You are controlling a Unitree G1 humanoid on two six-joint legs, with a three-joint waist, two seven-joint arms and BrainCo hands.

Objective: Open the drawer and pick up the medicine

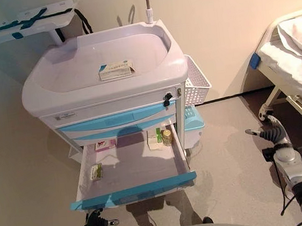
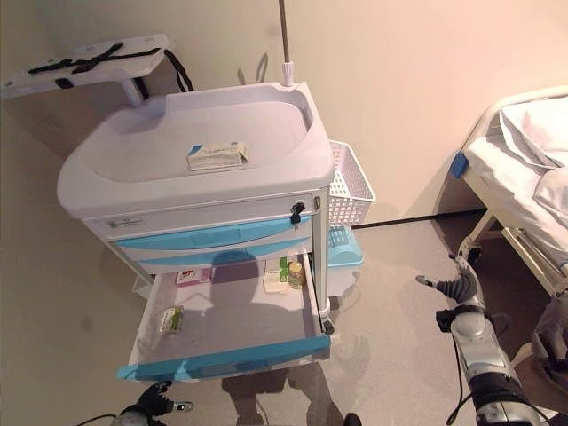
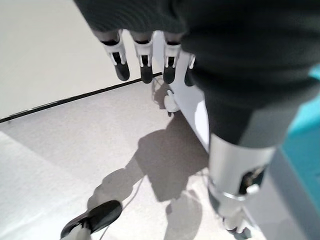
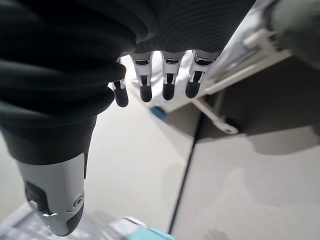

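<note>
The drawer of the medical cart was found pulled fully out, its blue front edge toward the robot. Medicine was observed inside it: a small green packet near the left wall, a pink-and-white box at the back left, and a white-and-green box touching a small yellowish bottle at the back right. A further flat medicine box was noted lying on the cart's recessed top, well apart from the drawer.

The left hand was seen low, just in front of the drawer's blue front; its fingers were extended and relaxed, and nothing was held in it. The right hand was seen well to the right of the cart, near the bed, its fingers likewise straight and empty.

The opening step was judged complete, since the drawer stood wide open with its contents exposed. The picking step was judged not yet done: no medicine was in either hand, and neither hand was over the drawer. It could not be told which item was intended. A white wire basket was noted on the cart's right side.
</note>
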